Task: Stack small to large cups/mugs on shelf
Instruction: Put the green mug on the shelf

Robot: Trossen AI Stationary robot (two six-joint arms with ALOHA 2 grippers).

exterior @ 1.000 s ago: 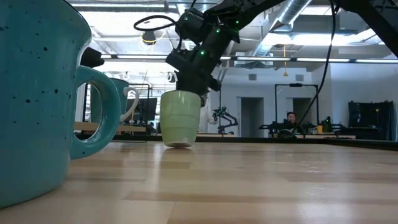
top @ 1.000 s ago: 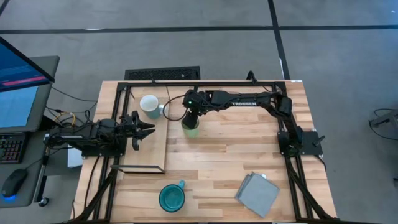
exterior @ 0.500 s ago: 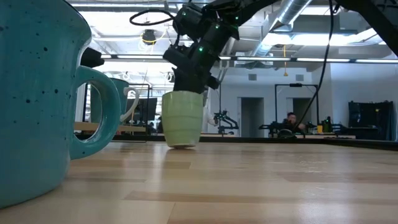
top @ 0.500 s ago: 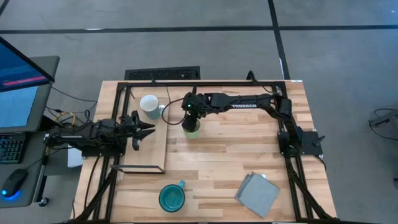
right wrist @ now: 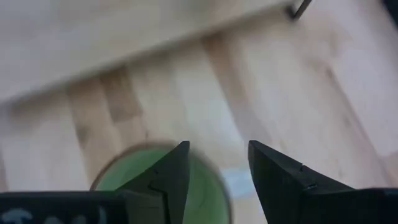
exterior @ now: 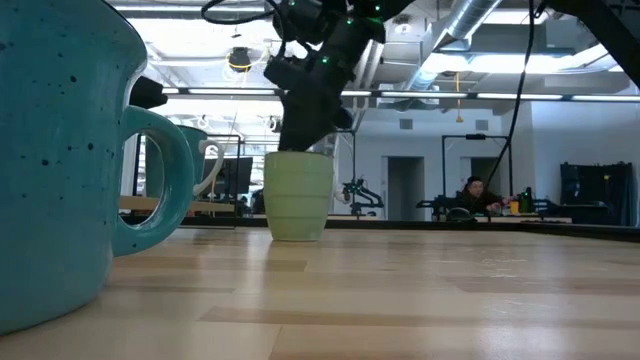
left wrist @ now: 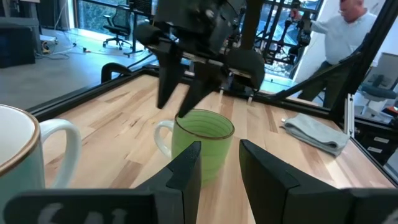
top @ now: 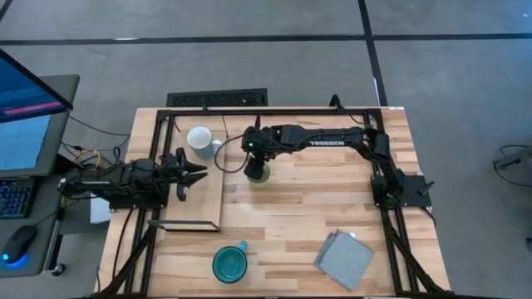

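- The right gripper (top: 257, 158) hung directly over the green mug (top: 258, 172), which stood upright on the table (top: 316, 216) just beside the shelf (top: 206, 195).
- Its fingers (right wrist: 168, 171) were spread apart, holding nothing; in the right wrist view the mug's rim (right wrist: 155, 180) showed below the gap between them.
- In the low view the gripper (exterior: 300, 130) sat just above the mug (exterior: 297, 196), and whether a fingertip touched the rim was hard to judge from there.
- In the left wrist view the same gripper (left wrist: 186, 102) reached down to the mug's (left wrist: 202, 143) rim, with the mug's handle pointing toward the white mug (left wrist: 18, 155).
- The white mug (top: 199, 139) stood on the far end of the shelf, near the green one but apart from it.
- The blue mug (top: 229, 264) stood on the table by the near edge, well apart from both, with its handle toward the right.
- The left gripper (top: 198, 173) was held well above the shelf, pointing toward the green mug, its fingers (left wrist: 186, 171) parted with nothing between them.
- A grey cloth (top: 344, 260) lay near the table's near right corner.
- A person (exterior: 478, 197) sat in the room behind the table.
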